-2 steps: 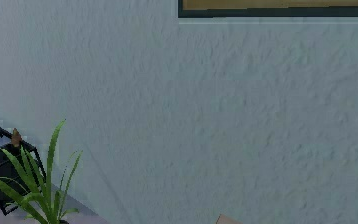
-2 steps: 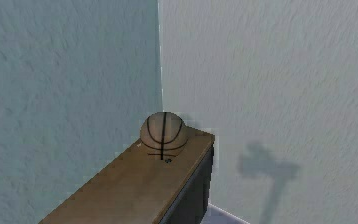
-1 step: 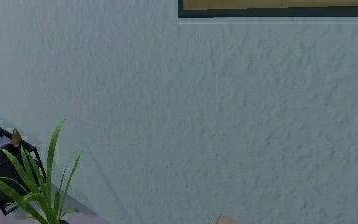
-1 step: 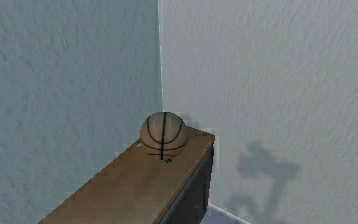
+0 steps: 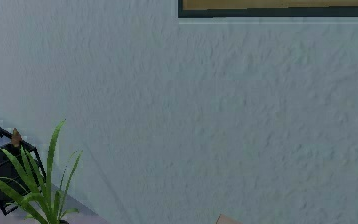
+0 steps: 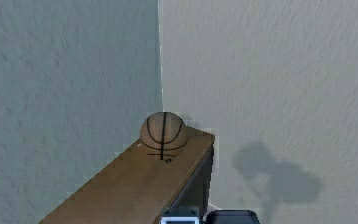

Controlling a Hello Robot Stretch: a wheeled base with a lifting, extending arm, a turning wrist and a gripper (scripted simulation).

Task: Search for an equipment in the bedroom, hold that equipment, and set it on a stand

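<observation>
The biggest thing is the pale wall [image 5: 207,120]. It takes up most of the forward view. In the arm side view, two walls meet in a corner in the upper middle of the frame.

Next biggest is a long brown wooden top [image 6: 127,185]. It runs from the lower left of the arm side view up to the middle. It sits tight in the corner, most likely to stay out of the way.

A framed picture [image 5: 275,8] hangs at the top right edge of the forward view. A green plant [image 5: 39,185] stands in the lower left, close to the wall.

The basketball [image 6: 165,135] is the thing to get, I think. It rests in the middle of the frame, on the far end of the wooden top and close to the corner. The flat top keeps it from rolling.

The smallest thing is the gripper [image 6: 177,216], right at the bottom edge, just right of the middle. I cannot make out its fingers, so I cannot tell if it holds anything. The basketball is higher in the frame and a little to the left, with bare wood in between.
</observation>
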